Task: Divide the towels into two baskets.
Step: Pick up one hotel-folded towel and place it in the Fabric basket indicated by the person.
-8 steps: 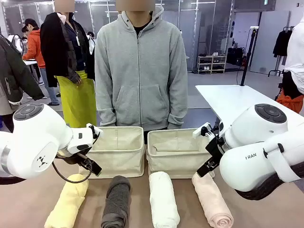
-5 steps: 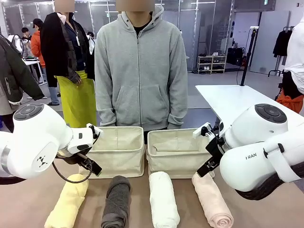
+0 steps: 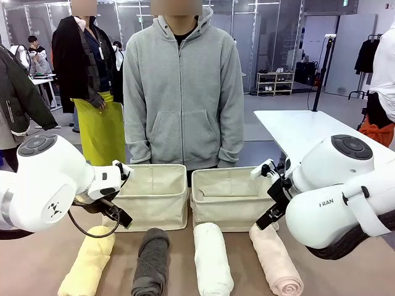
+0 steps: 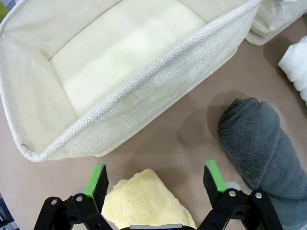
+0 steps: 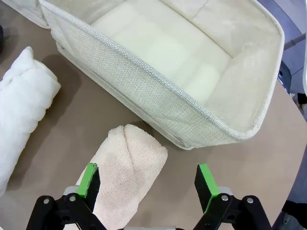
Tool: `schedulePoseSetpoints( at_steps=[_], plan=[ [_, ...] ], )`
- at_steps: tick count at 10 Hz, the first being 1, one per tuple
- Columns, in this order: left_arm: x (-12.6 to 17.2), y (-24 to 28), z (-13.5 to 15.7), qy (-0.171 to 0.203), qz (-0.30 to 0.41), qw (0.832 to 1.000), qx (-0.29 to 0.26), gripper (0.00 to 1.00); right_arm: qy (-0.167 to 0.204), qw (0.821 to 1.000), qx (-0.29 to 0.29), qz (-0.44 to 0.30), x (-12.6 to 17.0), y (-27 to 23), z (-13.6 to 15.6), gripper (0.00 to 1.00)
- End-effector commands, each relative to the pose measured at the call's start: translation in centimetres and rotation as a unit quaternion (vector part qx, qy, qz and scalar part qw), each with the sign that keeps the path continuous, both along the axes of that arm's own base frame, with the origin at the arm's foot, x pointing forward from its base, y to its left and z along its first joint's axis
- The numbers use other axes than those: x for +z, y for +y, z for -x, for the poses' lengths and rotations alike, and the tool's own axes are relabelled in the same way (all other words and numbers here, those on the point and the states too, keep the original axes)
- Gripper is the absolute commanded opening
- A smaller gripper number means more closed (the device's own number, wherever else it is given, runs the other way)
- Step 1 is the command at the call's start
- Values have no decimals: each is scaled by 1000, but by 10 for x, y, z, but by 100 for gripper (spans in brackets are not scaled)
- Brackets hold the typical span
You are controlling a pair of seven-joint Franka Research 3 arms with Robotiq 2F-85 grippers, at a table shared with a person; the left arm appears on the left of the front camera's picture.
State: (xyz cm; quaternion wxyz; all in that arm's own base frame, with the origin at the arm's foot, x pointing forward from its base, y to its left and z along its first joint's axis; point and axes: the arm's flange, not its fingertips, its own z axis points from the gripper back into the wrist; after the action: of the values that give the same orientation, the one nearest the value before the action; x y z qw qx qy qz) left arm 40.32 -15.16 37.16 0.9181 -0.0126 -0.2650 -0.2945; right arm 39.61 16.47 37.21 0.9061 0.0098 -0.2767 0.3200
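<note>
1. Four soft rolled terry towels lie in a row on the brown table point(image 3: 31, 265), just in front of two cream canvas baskets: a pale yellow towel point(image 3: 87, 262), a dark grey towel point(image 3: 151, 264), a white towel point(image 3: 213, 259) and a pale pink towel point(image 3: 276, 259).
2. The left basket point(image 3: 154, 206) and the right basket point(image 3: 225, 209) have nothing inside, so no towel is put away yet.
3. The left gripper point(image 4: 156, 175) hangs wide open over the end of the yellow towel and holds nothing.
4. The right gripper point(image 5: 148, 177) hangs wide open over the end of the pink towel, which sits closer to one finger.
5. I think each gripper should line up first, then go straight down with its green pads point(image 4: 98, 179) on both sides of the roll.
6. A firm squeeze and a high lift should keep the roll from bumping the soft basket wall.
</note>
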Motion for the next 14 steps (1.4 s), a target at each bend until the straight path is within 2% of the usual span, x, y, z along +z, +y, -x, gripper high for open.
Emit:
schedulePoseSetpoints(
  at_steps=[1, 4, 5, 7, 9, 10, 12, 13, 14],
  plan=[
    [0, 0, 0, 0, 0, 1000, 0, 100, 0, 1000, 0, 0, 0, 1, 0, 100],
    [0, 0, 0, 0, 0, 1000, 0, 100, 0, 1000, 0, 0, 0, 0, 0, 100],
    [18, 3, -4, 16, 13, 1000, 7, 100, 8, 1000, -4, -22, 17, -4, -4, 100],
    [50, 23, -9, 89, 100, 991, 24, 100, 65, 995, 2, -70, 39, -15, -14, 100],
    [68, 53, -14, 135, 181, 974, 24, 100, 116, 984, 7, -133, 53, -34, -25, 100],
    [69, 68, -16, 166, 242, 956, 24, 100, 158, 969, 20, -187, 58, -44, -28, 100],
    [55, 97, -19, 226, 345, 911, 13, 100, 226, 925, 48, -303, 58, -73, -36, 100],
    [47, 115, -18, 237, 410, 881, 0, 100, 250, 894, 49, -370, 54, -93, -39, 100],
    [42, 133, -14, 234, 471, 850, -12, 100, 250, 867, 42, -429, 53, -117, -39, 100]
  ],
)
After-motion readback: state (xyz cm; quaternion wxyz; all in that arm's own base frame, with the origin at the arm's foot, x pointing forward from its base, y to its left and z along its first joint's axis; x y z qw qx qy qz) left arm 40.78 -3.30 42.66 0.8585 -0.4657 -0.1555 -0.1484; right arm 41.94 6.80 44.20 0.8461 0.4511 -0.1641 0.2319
